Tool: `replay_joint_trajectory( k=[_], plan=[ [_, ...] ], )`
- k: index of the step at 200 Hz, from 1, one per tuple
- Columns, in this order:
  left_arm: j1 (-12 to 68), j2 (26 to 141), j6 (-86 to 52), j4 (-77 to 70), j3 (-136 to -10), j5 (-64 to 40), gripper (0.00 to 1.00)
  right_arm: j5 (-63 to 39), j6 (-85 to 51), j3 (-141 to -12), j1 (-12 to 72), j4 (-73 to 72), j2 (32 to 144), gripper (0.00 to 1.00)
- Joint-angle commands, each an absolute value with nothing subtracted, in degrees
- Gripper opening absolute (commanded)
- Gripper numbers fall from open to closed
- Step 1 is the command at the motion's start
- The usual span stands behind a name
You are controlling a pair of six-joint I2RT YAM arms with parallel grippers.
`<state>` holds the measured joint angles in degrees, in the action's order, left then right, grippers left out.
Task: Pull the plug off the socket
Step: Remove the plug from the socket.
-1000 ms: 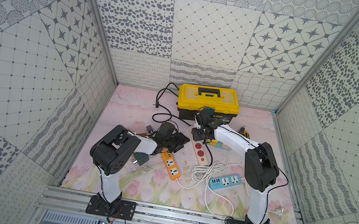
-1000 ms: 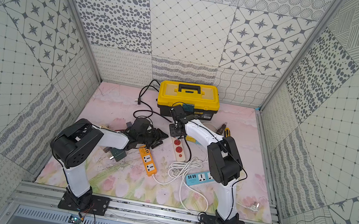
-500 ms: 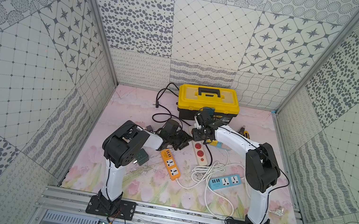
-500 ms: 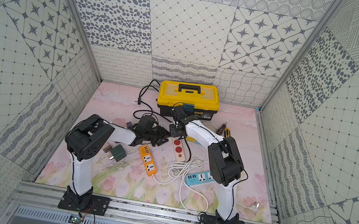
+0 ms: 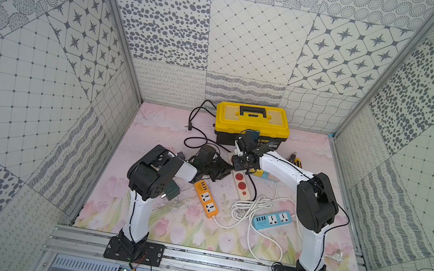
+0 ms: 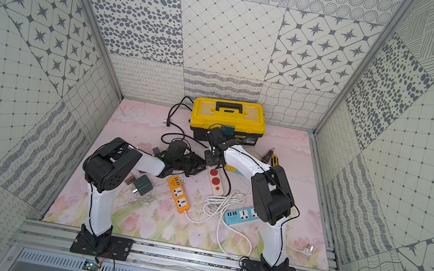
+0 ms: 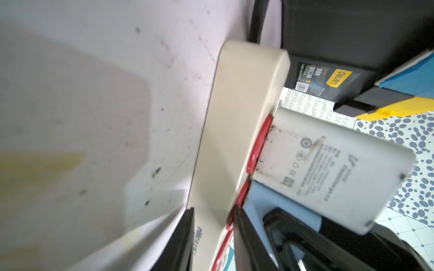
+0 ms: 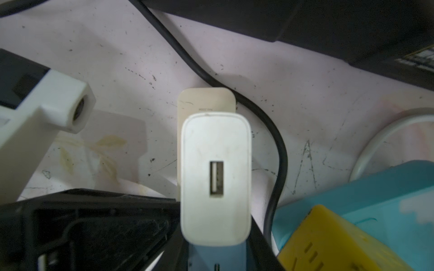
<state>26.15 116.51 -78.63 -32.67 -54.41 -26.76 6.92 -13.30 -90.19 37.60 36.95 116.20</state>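
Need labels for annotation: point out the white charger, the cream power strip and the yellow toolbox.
white charger [image 8: 215, 150], right wrist view, end face above the USB port
cream power strip [image 7: 230, 140], left wrist view, long side wall
yellow toolbox [image 5: 252, 124], in a top view, lid in front of the handle

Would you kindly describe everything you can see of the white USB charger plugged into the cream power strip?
The white USB charger is a rounded block of glossy plastic, scuffed and grimy near its base, with faint grey printing on one broad side. Its outer end face has a single USB port with no cable in it. It stands upright from the cream power strip, plugged into the red socket nearest the strip's end. The right end effector is shut on it.
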Motion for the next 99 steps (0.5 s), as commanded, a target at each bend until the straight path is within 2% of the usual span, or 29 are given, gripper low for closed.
replay_joint_trajectory(
  k=[1,59,99],
  plan=[
    [26.2,118.39,-78.77,-10.05,-53.59,-20.66,0.27,3.25,-15.88,-95.66,39.5,38.06,115.44,0.22],
    [26.1,119.42,-77.3,-1.54,-56.01,-18.77,0.27,5.06,-16.43,-91.36,38.57,37.29,110.8,0.22],
    [26.1,120.15,-76.59,0.88,-57.81,-18.54,0.27,9.65,-18.28,-88.2,42.87,35.07,109.28,0.22]
  ],
)
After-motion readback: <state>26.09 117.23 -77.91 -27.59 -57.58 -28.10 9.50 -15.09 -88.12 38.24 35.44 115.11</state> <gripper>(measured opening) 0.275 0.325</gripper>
